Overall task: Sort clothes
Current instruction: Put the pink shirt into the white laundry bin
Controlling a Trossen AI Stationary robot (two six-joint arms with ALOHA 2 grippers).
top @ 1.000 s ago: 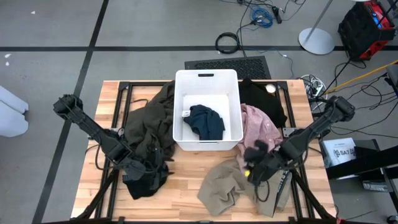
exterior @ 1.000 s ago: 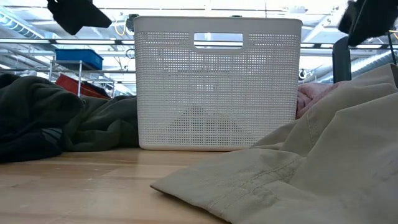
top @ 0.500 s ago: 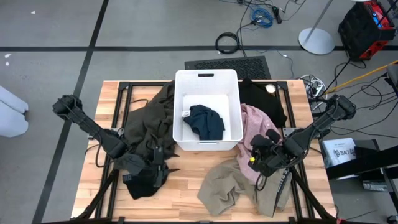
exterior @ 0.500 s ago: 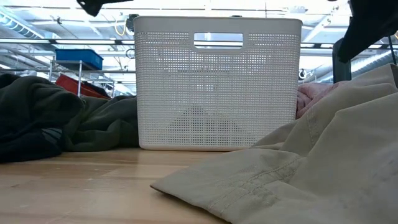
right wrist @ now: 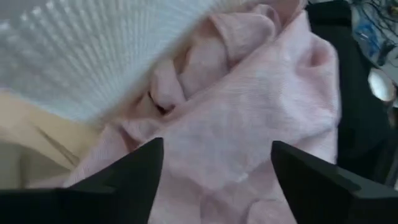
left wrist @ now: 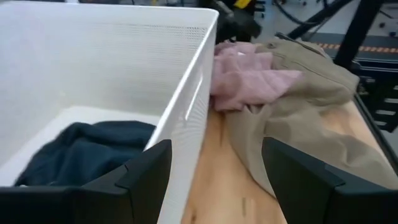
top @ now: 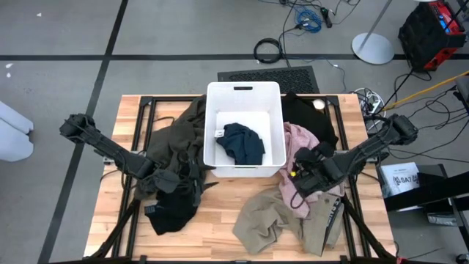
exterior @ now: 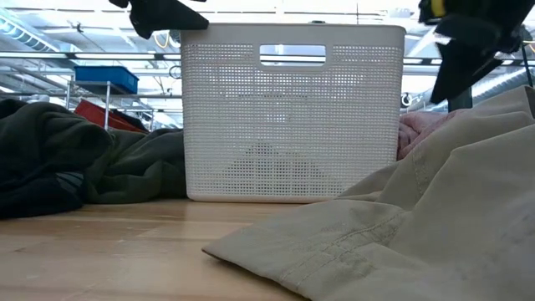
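A wooden tabletop on a black frame stands on a grey floor marked with dark tape lines; cables, a floor mat and a red-and-black case lie around it. The low view looks past the bin to shelving with a blue crate under a bright ceiling.

A white perforated bin sits at the middle back of the tabletop with a navy garment inside it. The large dark olive garment is heaped against the bin's left side, with a black garment at its near end. Right of the bin lies the pale pink garment, another black garment behind it, and khaki tan cloth spread in front.

The left tool hangs above the olive heap near the bin's front left corner, its fingers spread apart and empty. The right tool is over the pink garment, fingers splayed wide with pink cloth filling the view between them; it grips nothing, though whether the tips touch the fabric is hard to judge.

Compared with a second ago, both tools have moved in toward the bin, and the right one has gone from the khaki cloth to the pink garment. The garments themselves look unmoved.
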